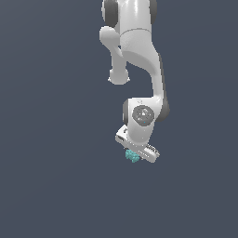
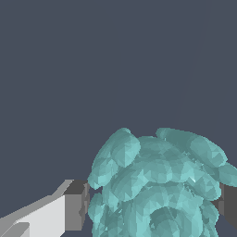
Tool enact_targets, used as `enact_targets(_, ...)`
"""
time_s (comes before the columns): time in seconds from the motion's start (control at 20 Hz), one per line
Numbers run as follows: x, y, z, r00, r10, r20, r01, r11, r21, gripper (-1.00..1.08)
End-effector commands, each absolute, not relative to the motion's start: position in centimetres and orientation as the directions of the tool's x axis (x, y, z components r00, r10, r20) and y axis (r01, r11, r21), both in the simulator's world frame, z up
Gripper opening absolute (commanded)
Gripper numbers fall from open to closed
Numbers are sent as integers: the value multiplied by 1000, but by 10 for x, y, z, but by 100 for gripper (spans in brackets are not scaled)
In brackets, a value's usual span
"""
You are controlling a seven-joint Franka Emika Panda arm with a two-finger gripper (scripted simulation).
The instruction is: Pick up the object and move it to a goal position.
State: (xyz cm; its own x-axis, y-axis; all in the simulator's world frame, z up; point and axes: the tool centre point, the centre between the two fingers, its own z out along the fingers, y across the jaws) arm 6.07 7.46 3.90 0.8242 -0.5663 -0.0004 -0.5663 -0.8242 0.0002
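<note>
Here, just below the exterior frame's centre, the white gripper (image 1: 134, 157) has its fingers clamped on the teal knobbly object (image 1: 132, 155). A steady squeeze and a slow, smooth carry should prevent slipping.

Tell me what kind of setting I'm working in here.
Likely a bare simulated workspace: a flat slate-grey ground, one white arm whose gripper has its fingers on either side of a teal knobbly object.
</note>
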Motion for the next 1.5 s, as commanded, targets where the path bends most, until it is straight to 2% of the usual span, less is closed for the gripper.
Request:
enact_targets(0.0,61,74,39,824,-566,0,-566,-824,0,-100)
enact_targets(0.8,45,80,51,824,-566,0,-566,-824,0,-100)
enact_targets(1.45,-23,105,101,824,-566,-1,-566,-824,0,-100)
